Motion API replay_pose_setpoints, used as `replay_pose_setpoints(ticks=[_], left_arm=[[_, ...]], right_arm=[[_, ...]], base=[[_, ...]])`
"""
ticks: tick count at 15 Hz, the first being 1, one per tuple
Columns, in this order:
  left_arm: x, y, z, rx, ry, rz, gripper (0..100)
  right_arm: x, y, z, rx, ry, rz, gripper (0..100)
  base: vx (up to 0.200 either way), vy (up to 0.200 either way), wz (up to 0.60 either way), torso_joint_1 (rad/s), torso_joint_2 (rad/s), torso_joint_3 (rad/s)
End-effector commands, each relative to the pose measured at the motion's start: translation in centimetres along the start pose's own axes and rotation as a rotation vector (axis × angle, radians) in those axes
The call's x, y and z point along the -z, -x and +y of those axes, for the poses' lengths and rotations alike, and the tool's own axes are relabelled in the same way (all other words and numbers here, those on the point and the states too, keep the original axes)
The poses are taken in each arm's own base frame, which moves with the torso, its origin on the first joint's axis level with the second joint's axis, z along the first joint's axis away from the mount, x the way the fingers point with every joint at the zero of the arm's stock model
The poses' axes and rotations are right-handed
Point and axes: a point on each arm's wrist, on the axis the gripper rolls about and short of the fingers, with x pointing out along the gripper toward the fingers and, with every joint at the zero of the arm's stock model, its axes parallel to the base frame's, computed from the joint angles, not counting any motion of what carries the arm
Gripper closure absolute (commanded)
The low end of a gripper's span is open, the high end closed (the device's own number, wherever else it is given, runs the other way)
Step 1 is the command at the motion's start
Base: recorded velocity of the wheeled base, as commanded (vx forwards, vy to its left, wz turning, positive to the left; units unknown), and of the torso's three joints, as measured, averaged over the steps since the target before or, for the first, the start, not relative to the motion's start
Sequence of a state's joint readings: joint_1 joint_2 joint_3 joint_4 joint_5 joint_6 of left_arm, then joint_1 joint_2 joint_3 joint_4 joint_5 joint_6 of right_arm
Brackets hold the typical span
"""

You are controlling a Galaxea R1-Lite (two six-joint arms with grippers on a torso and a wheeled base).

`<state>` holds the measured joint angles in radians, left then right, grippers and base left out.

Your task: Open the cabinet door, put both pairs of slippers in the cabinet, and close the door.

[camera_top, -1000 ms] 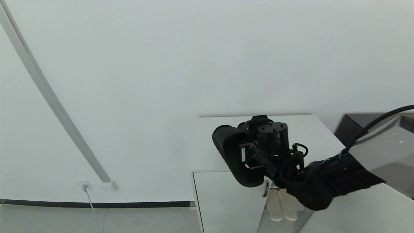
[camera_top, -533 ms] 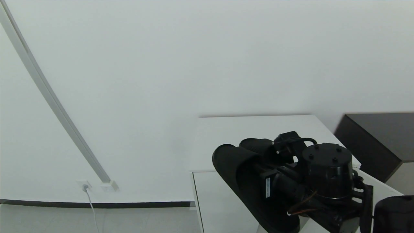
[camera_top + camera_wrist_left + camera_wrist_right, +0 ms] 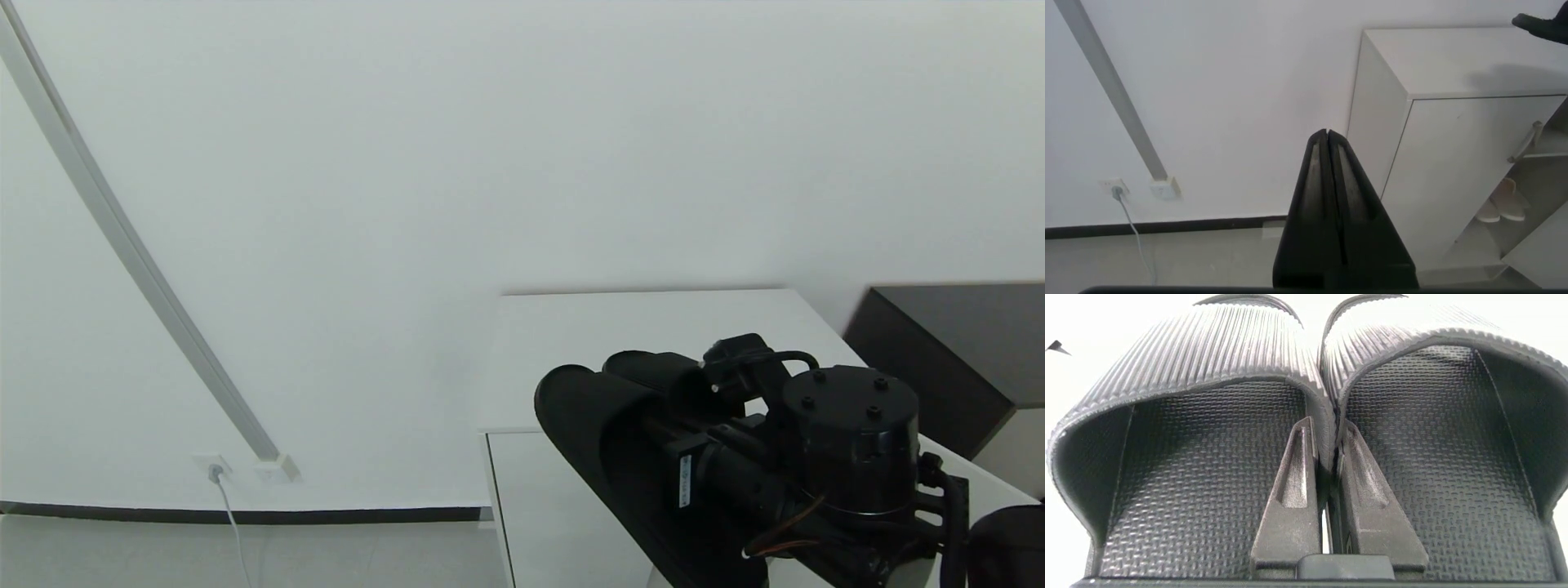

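Black slippers point(image 3: 1208, 367) pinched by right gripper point(image 3: 1327, 433) near open cabinet point(image 3: 1454, 65); left gripper point(image 3: 1327, 140) pressed together.

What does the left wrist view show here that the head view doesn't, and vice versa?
Left wrist view: the shut left gripper, the cabinet door's handle, and the white slippers on a shelf inside. Head view: the right gripper clamped on the black slippers, and a dark box beside the cabinet. Both: the white cabinet, the wall socket, the slanted wall strip, and the black slippers, just a tip of them in the left wrist view.
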<state>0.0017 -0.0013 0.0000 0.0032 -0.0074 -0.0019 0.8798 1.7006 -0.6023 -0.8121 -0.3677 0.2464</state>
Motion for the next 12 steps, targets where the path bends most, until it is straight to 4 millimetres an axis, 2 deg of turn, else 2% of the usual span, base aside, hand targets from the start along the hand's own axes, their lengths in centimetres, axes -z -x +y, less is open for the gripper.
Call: replay_pose_setpoints(ticks=[1,6,12], left_arm=[[0.00,-0.01,0.00,0.000,0.000,0.001,100],[0.00,-0.01,0.00,0.000,0.001,0.001,100],[0.00,-0.01,0.00,0.000,0.001,0.001,100]], right_arm=[[0.37,-0.02,-0.01,0.000,0.007,0.014,100],[0.48,-0.04,0.11,-0.004,0.009,0.017,100],[0.73,-0.13,0.08,0.000,0.012,0.025,100]], base=[[-0.200,0.000,0.00,0.017,0.01,-0.012],[-0.200,0.000,0.00,-0.004,0.00,0.005],[0.000,0.000,0.00,0.000,0.00,0.000]])
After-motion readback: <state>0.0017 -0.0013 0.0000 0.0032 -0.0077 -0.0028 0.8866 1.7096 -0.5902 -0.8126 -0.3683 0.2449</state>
